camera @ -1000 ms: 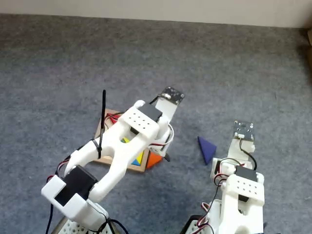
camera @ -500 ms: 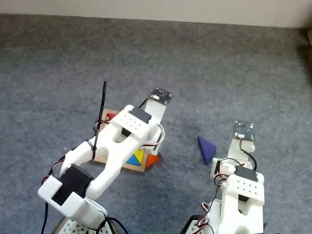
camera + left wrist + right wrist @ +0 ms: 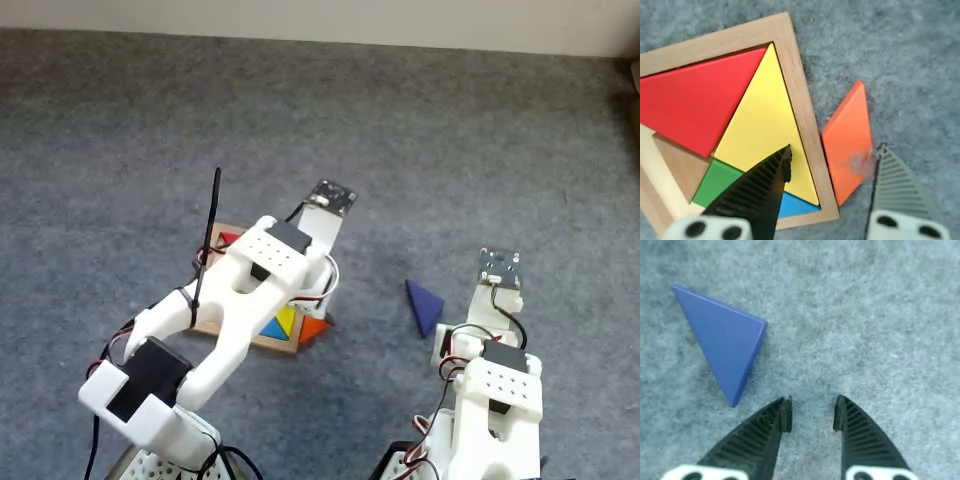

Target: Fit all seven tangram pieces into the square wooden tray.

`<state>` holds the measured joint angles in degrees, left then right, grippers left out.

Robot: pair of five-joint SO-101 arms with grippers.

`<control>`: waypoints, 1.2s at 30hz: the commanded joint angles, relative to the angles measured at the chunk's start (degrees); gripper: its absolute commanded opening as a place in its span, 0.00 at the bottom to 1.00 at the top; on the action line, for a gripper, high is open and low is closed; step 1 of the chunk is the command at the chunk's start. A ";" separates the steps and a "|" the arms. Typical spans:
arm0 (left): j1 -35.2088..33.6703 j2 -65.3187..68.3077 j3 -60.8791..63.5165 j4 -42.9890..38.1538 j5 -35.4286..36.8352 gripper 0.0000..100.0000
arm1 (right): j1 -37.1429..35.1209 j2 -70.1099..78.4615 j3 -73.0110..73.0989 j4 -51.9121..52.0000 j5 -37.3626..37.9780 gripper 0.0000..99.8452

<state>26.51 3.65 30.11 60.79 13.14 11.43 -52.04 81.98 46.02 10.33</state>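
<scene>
The left jaws hang spread over the tray (image 3: 799,100) rim, one above the yellow triangle (image 3: 760,125), the other at the orange piece (image 3: 847,135) lying just outside. The right jaws, spread and empty, sit near the blue triangle (image 3: 722,337) on the desk (image 3: 450,130).

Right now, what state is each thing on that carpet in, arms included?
wooden tray: partly filled, flat on the carpet.
red triangle: seated in the tray.
yellow triangle: seated in the tray.
orange piece: outside, flat beside the tray's rim.
dark blue triangle: outside, flat, apart from the tray.
left end effector: open, empty, over the orange piece.
right end effector: open, empty, near the dark blue triangle.
</scene>
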 commanded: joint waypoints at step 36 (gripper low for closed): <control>-5.32 -6.73 -9.54 16.79 -5.54 0.11 | 0.57 -1.01 -0.31 -1.10 0.70 0.15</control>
<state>24.13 4.62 18.95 76.88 8.31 11.43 -52.04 81.98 46.02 10.33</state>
